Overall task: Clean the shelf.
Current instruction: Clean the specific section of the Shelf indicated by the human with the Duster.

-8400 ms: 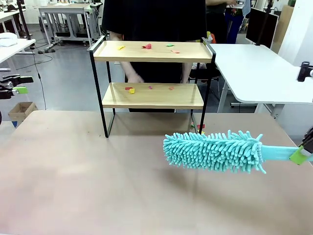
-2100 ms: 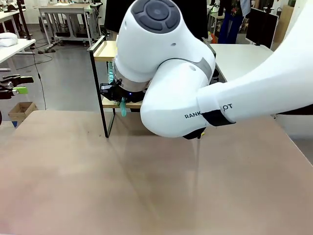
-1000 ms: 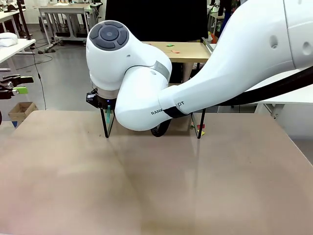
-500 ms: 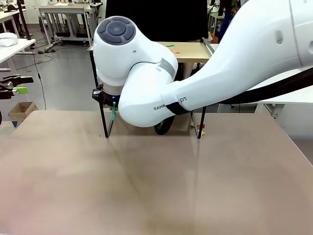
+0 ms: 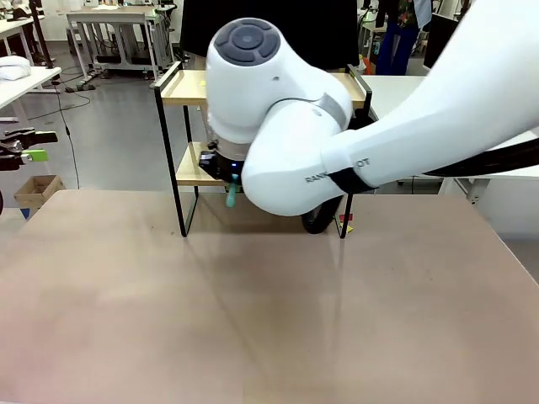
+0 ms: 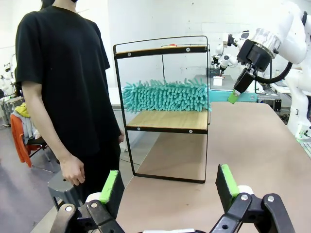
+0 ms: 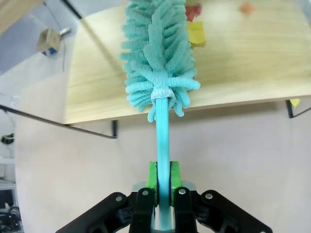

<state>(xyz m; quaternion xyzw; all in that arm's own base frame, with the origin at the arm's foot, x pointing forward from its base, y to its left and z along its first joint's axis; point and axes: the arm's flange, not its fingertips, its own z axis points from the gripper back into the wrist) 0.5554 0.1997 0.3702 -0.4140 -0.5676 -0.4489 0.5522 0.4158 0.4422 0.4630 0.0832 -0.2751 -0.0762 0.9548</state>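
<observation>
Noted shelf at far side of worktop, largely masked by white right arm reaching in from the right across the middle. Seen under its wrist: black right pincer in front of lower board, teal handle at its tip. Recorded small coloured scraps on worktop beside right-hand shelf leg.

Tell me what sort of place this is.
Most likely a robotics lab or workshop: a white robot arm holds a fluffy teal duster at a beige table, metal-framed white workbenches stand on the grey floor behind, and a small cardboard box sits on that floor.
</observation>
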